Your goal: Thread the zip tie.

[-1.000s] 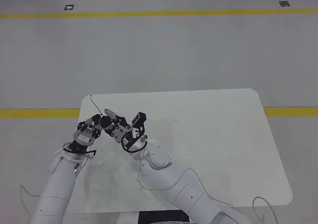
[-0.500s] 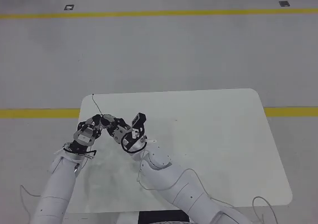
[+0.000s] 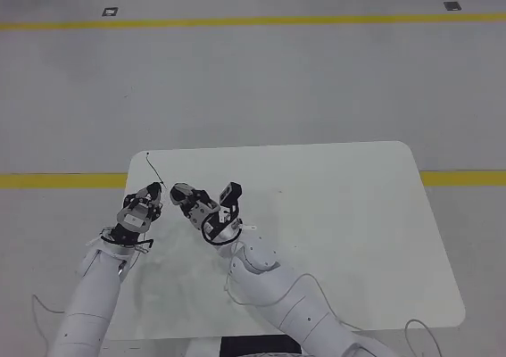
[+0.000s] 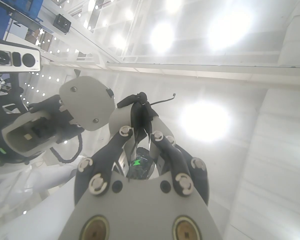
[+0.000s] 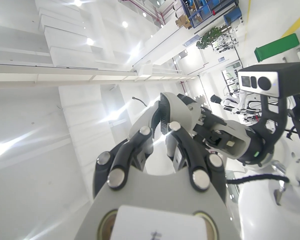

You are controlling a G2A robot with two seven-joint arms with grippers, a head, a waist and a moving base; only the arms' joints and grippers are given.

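Left tool [image 3: 154,189] grips the tie [image 3: 149,166]; right tool [image 3: 180,192] has just pulled off.
Near the bench's [image 3: 342,223] left far corner, my left tool is clamped shut on the tie. The tie's free end pokes straight out past the tips toward the bench's far edge, with no loop that I can see. A second ago the right tool was pressed up against those tips; now it sits just beside them with a gap between. It is closed. I judge the threading isn't done, and the right tool needs another approach to that free end.
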